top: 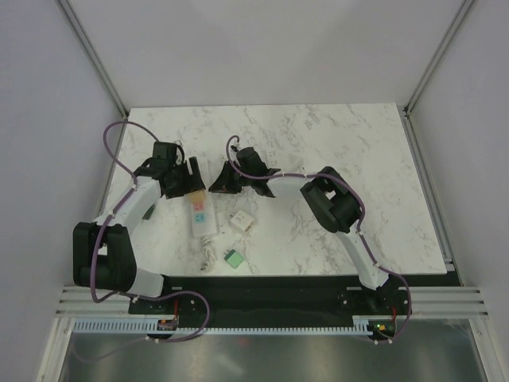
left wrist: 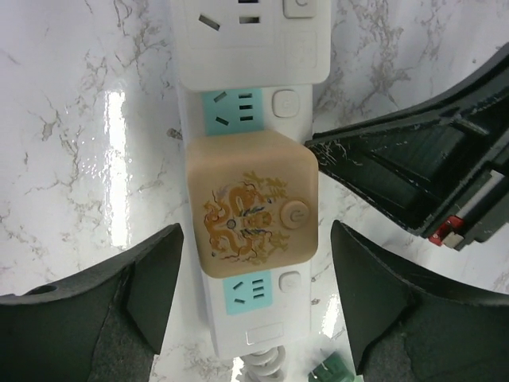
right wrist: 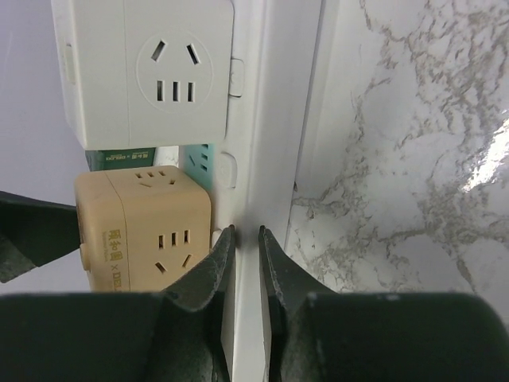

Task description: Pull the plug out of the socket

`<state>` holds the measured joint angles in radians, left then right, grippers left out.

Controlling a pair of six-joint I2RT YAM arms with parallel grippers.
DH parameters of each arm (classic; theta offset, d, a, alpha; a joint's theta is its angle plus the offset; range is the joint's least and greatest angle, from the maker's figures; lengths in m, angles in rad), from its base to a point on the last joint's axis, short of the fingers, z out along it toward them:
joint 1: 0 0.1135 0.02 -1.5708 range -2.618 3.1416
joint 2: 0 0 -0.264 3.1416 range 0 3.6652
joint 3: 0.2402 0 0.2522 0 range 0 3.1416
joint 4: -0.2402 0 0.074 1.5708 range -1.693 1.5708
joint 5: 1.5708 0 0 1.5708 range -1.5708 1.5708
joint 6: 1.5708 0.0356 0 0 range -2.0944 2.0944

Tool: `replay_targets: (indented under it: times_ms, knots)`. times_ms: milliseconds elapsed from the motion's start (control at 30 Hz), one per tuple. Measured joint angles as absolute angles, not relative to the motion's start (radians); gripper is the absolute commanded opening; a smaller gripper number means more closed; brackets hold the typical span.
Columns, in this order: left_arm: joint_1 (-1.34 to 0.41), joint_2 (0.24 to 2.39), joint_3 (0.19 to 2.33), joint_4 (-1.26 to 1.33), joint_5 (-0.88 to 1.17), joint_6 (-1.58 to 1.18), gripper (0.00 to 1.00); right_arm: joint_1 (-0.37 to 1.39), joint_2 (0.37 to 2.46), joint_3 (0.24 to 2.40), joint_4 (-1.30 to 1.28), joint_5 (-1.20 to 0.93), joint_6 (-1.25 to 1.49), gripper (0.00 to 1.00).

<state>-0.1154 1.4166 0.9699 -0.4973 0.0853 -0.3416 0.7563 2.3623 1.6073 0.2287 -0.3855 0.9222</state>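
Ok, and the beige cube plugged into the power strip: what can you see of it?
The beige cube plug looks like matte plastic with rounded edges; its top bears a golden dragon print and a round button, and the right wrist view shows outlets on its sides. It sits plugged into the middle of the white power strip, a teal outlet showing at each end, a white cube adapter beyond. The open left gripper straddles it without touching.

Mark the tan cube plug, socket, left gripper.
tan cube plug [left wrist: 250, 203], left wrist view, dragon-printed top face
socket [left wrist: 237, 111], left wrist view, teal outlet face
left gripper [left wrist: 256, 231], left wrist view, midway between fingertips
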Motion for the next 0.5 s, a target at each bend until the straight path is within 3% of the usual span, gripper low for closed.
replay_targets:
  times_ms: [133,200,267,300,333,433,500]
  knots:
    - [-0.115,1.467,0.992,-0.515,0.079,-0.342,0.77,0.756,2.358,1.591,0.253,-0.388,0.927,0.0]
    - [-0.115,1.489,1.005,-0.526,0.079,-0.342,0.7,0.756,2.355,1.583,0.263,-0.389,0.928,0.02]
    - [-0.115,1.501,1.01,-0.531,0.083,-0.342,0.59,0.755,2.354,1.577,0.277,-0.393,0.929,0.13]
    - [-0.115,1.501,1.013,-0.535,0.082,-0.342,0.47,0.755,2.354,1.576,0.279,-0.395,0.929,0.19]
    - [-0.116,1.501,1.015,-0.539,0.083,-0.342,0.39,0.755,2.353,1.574,0.281,-0.398,0.93,0.35]
    - [-0.117,1.501,1.019,-0.543,0.083,-0.339,0.08,0.757,2.349,1.547,0.284,-0.413,0.93,0.58]
    - [-0.117,1.501,1.019,-0.545,0.081,-0.336,0.02,0.758,2.347,1.533,0.307,-0.436,0.934,0.65]
